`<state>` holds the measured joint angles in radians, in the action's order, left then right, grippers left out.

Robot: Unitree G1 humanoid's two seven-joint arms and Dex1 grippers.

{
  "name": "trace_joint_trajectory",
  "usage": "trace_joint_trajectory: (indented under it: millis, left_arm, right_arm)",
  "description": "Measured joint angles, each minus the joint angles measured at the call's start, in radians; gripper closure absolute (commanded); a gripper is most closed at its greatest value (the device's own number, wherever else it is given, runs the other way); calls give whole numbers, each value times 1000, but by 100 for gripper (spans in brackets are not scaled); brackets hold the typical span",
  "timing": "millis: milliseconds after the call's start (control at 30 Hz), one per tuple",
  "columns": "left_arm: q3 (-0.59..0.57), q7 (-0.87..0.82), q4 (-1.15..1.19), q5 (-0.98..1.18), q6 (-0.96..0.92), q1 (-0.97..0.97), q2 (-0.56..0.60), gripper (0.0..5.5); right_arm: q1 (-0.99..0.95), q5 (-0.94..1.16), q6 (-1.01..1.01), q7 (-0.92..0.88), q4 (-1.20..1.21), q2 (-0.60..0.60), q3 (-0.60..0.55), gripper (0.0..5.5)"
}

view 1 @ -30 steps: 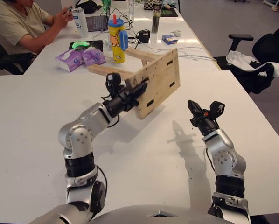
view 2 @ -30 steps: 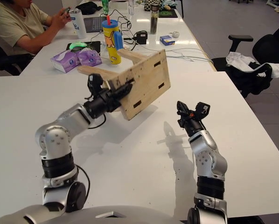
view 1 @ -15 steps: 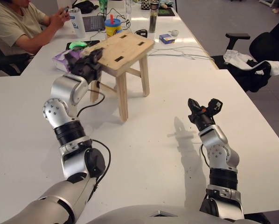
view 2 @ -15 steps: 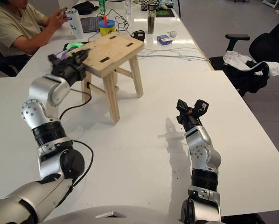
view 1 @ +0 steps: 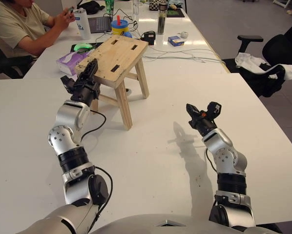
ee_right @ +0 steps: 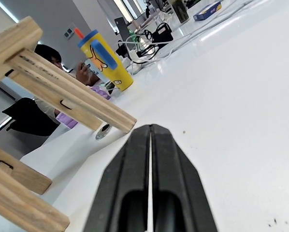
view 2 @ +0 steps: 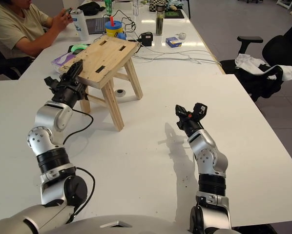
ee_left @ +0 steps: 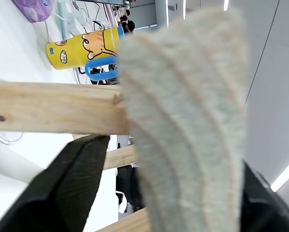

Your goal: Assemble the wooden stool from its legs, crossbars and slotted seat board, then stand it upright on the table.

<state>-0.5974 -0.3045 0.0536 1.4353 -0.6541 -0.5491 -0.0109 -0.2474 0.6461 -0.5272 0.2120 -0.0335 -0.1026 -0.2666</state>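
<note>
Stool [view 1: 120,73] upright on the table [view 1: 151,161], left gripper [view 1: 89,72] at its seat.
The wooden stool stands on its legs in the upper left-centre of the left eye view, with the slotted seat board [view 1: 117,48] on top. The left gripper is closed on the seat board's left edge. In the left wrist view the board's layered edge sits between its two fingers. The right gripper [view 1: 202,114] hangs above the white table right of centre, well apart from the stool, its fingers pressed together with nothing held.
</note>
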Motion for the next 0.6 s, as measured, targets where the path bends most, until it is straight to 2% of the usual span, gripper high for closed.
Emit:
trace_joint_trajectory:
  millis: [200,333,433,600]
  left_arm:
    - [6,-71,-23,60,27,21,-19,81]
    - [13,-191,-66,115,52,23,-26,19]
    - [28,-244,-126,167,69,20,-21,11]
    - [63,-187,-199,267,44,42,16,11]
  right_arm:
    - [29,0,-12,5,28,3,10,550]
    - [56,-2,-15,5,46,3,20,550]
    - [82,-8,-11,5,64,5,22,550]
    - [135,-12,-3,7,79,26,45,550]
